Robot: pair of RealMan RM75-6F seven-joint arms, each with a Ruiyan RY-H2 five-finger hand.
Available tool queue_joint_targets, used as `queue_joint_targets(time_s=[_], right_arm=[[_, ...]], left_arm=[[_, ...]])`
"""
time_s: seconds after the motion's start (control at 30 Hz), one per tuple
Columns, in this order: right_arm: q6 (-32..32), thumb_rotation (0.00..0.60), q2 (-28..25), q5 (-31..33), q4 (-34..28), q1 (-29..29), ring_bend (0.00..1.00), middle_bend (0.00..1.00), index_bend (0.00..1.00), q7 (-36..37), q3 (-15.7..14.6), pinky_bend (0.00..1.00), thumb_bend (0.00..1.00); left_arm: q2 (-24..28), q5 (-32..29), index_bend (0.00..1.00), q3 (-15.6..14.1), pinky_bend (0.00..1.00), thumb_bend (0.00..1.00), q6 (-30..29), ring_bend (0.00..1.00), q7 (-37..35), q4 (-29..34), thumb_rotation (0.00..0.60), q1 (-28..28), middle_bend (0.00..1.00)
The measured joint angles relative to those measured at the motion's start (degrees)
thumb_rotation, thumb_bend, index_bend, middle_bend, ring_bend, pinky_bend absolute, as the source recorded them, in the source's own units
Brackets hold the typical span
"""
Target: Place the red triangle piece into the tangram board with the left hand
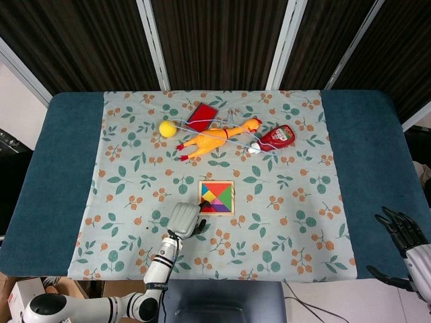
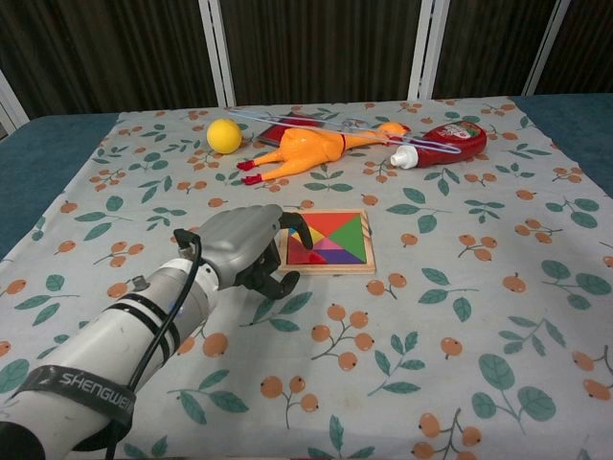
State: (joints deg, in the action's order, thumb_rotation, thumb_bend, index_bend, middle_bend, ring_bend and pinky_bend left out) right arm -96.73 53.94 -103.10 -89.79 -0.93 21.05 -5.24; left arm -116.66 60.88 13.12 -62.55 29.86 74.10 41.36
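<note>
The wooden tangram board (image 1: 217, 212) (image 2: 368, 241) lies mid-table, filled with coloured pieces. The red triangle piece (image 2: 312, 256) (image 1: 208, 208) lies flat in the board's near-left corner. My left hand (image 1: 184, 219) (image 2: 241, 247) rests on the cloth just left of the board, fingers curled in. One dark fingertip (image 2: 298, 233) reaches over the board's left edge above the red triangle, and nothing shows in the hand's grip. My right hand (image 1: 403, 235) hangs beyond the table's near-right corner with fingers spread, holding nothing. The chest view does not show it.
At the back of the floral cloth (image 1: 289, 222) lie a yellow ball (image 1: 167, 128) (image 2: 224, 135), a rubber chicken (image 1: 217, 138) (image 2: 316, 149), a red booklet (image 1: 202, 116) and a ketchup bottle (image 1: 277, 138) (image 2: 445, 144).
</note>
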Motion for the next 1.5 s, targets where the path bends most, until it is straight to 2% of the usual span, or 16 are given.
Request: queue_joint_targets(time_s=[0.23,0.47,0.63,0.8,1.0,1.27,1.5], right_arm=[[0.04,0.6,-0.05,-0.01,-0.1,0.01,0.0,0.01,0.0,0.0,-0.04,0.0,0.29],[-0.16,0.6,-0.09,-0.25,0.14,-0.02,0.0,0.01,0.0,0.31,-0.13,0.0,0.29],[-0.79,0.6,-0.2,-0.2,0.53,-0.21,0.0,0.01,0.0,1.37,-0.13,0.0,0.29],[-1.12,0.6,-0.2,-0.29,0.91,-0.33,0.0,0.01,0.0,1.77,-0.14,0.0,0.29],[-0.8,0.6,-0.06,-0.25,0.68,-0.26,0.0,0.01,0.0,1.04,-0.13,0.0,0.29],[-0.57,0.6,-0.01,-0.33,0.37,-0.19,0.0,0.01,0.0,0.44,-0.14,0.0,0.29],[-0.95,0.6,-0.02,-0.29,0.59,-0.33,0.0,0.01,0.0,0.82,-0.13,0.0,0.29]], left_arm=[[-0.69,0.2,0.29,0.32,1.0,0.43,0.36,1.0,-0.72,-0.35,0.6,0.2,1.0],[-3.08,-0.42,0.18,1.29,1.0,0.43,1.27,1.0,-0.54,-2.57,0.6,1.38,1.0],[-3.96,-1.34,0.23,1.62,1.0,0.43,1.72,1.0,0.83,-3.85,0.6,1.89,1.0],[-3.59,-1.21,0.35,1.31,1.0,0.43,1.44,1.0,1.33,-3.99,0.6,1.65,1.0],[-3.04,-0.01,0.4,0.7,1.0,0.43,0.3,1.0,1.78,-3.76,0.6,1.22,1.0],[-2.17,1.11,0.4,0.49,1.0,0.43,-0.33,1.0,1.05,-2.34,0.6,0.68,1.0],[-2.03,1.77,0.34,0.19,1.0,0.43,-0.41,1.0,0.59,-1.8,0.6,0.45,1.0]])
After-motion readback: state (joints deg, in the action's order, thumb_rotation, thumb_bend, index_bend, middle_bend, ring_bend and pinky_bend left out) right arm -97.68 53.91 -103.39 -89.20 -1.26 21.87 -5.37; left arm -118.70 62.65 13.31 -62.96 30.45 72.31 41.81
